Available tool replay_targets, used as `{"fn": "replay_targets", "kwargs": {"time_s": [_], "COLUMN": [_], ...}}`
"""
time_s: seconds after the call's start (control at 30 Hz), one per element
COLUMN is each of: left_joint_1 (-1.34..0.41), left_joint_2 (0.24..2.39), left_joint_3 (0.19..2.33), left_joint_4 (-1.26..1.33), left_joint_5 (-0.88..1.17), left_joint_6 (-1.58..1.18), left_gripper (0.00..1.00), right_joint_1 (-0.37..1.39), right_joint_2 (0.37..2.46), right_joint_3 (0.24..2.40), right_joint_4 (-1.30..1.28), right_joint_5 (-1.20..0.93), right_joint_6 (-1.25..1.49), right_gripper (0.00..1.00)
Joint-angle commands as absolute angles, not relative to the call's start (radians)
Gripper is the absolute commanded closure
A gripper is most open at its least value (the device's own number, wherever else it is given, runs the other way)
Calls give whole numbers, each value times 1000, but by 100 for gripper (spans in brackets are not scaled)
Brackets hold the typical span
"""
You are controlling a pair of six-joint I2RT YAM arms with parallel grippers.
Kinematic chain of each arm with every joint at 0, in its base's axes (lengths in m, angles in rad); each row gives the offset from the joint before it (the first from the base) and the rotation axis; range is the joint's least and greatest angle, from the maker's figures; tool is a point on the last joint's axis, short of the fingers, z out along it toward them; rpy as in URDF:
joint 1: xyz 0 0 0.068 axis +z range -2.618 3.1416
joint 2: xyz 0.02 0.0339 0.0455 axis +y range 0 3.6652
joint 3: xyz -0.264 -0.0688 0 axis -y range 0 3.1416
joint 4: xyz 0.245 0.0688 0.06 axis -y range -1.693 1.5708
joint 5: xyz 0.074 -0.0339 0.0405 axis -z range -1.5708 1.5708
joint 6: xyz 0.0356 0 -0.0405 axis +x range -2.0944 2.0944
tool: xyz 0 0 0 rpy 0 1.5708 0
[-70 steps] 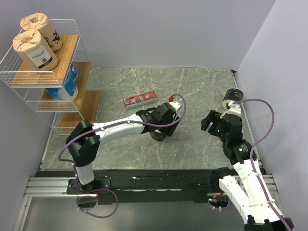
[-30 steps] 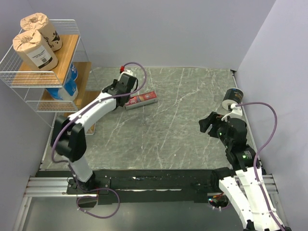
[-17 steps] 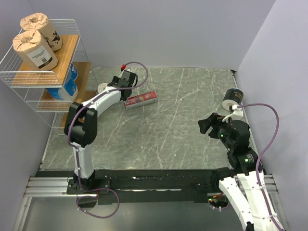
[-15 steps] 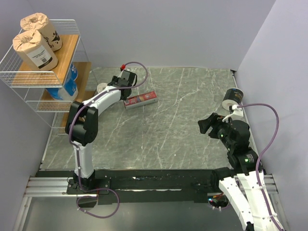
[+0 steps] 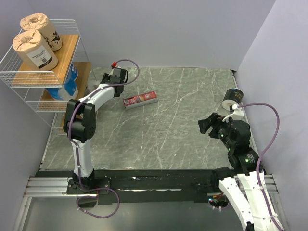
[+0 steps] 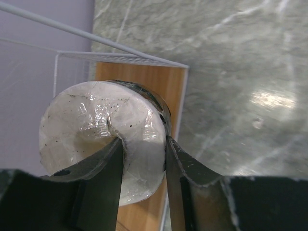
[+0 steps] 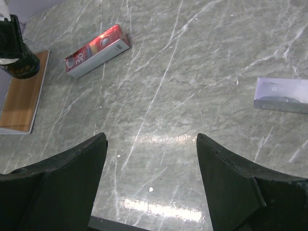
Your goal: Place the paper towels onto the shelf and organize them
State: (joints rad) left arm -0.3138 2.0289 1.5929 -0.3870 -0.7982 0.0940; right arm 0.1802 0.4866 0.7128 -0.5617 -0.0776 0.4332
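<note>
Top view: I have the left arm stretched far out to the back-left, wrist at the front of the tiered white wire rack with light wooden boards (image 5: pixel 29 91). The left pincer (image 5: pixel 111 81) points down there, and its load is partly visible beside the wrist, on the rack side. Two kraft-brown rolls (image 5: pixel 34 48) stand on the top tier, cores up. Two blue-and-white rolls (image 5: pixel 70 81) sit on the tier below. The right arm is folded near the right edge, with the right pincer (image 5: pixel 209 126) spread wide and empty over the grey marble surface (image 5: pixel 183 120). A second dark roll (image 5: pixel 232 97) is at the right edge, just beyond that arm.

Left wrist: the dark-wrapped paper-towel roll (image 6: pixel 91 125) shows its white end to the lens, long axis in line with the fingers (image 6: pixel 103 178). One finger is in the core and one on the outer wall, clamped. It is over a board corner; contact unclear.

Right wrist: that roll is tilted well over in the left pincer at the far end of the lowest board (image 7: pixel 21 96), with the flat red rectangular box (image 7: pixel 96 50) nearby.
</note>
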Motion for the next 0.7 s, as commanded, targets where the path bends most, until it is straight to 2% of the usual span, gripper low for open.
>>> {"fn": "replay_targets", "kwargs": {"time_s": [0.0,0.33,0.5,0.67], "left_joint_1": [-285,-256,-264,-307], "left_joint_2": [2039,2063,2049,1994], "left_joint_3": [1647,1675,1689,1674], "left_joint_4": [-331,-334,-356,-359], "left_joint_5": [-867,-891,-899,-815], "left_joint_6": [150,164,134,129], "left_gripper": [59,36,36,38], "right_joint_1": [175,173,175,175], "right_joint_2": [477,480,482,479], "right_joint_3": [758,776,775,769], "right_joint_4": [-538,-555,-554,-552], "right_joint_5": [-95,-87,-98,-101], "right_joint_6": [433,419,422,420], "right_gripper": [18,18,18,18]}}
